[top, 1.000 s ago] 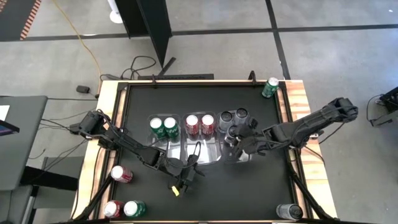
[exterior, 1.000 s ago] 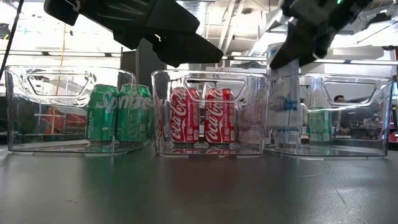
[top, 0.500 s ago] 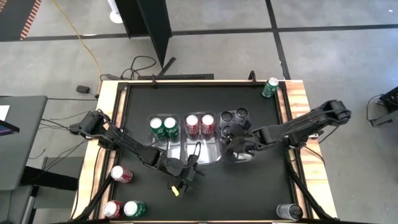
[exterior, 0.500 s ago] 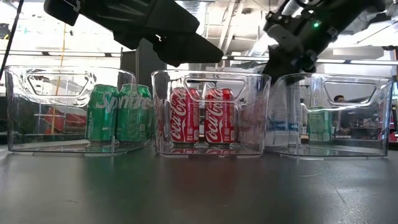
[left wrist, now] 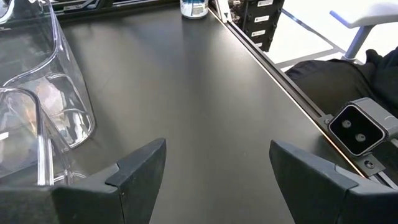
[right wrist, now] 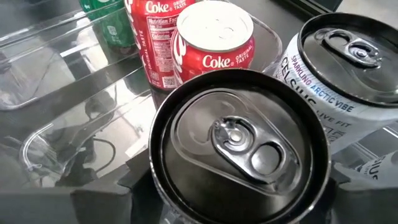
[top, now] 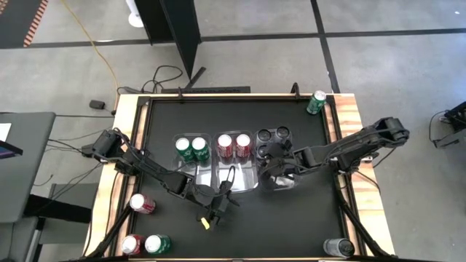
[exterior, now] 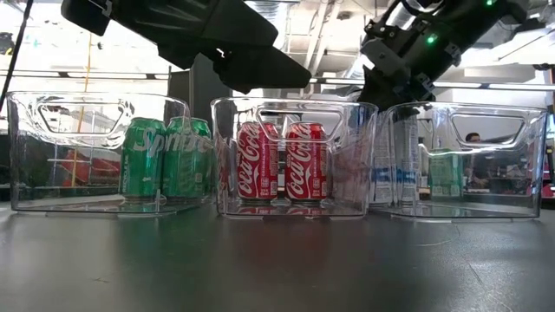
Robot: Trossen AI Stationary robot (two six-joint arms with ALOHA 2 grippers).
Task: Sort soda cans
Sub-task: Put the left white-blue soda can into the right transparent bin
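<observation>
Silver-grey can (right wrist: 239,146), clamped in right end effector (top: 273,161)

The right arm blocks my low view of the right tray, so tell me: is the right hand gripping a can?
Observer: Yes; the right wrist view shows the right hand closed around the held silver can, beside a neighbouring silver can.
Operator: What remains outside the trays?
Observer: High view: five cans, namely a far green can, near silver can, left-edge red can, corner red can and corner green can.
Operator: And the left hand?
Observer: The left hand is open and empty over bare table, per its wrist view.
</observation>
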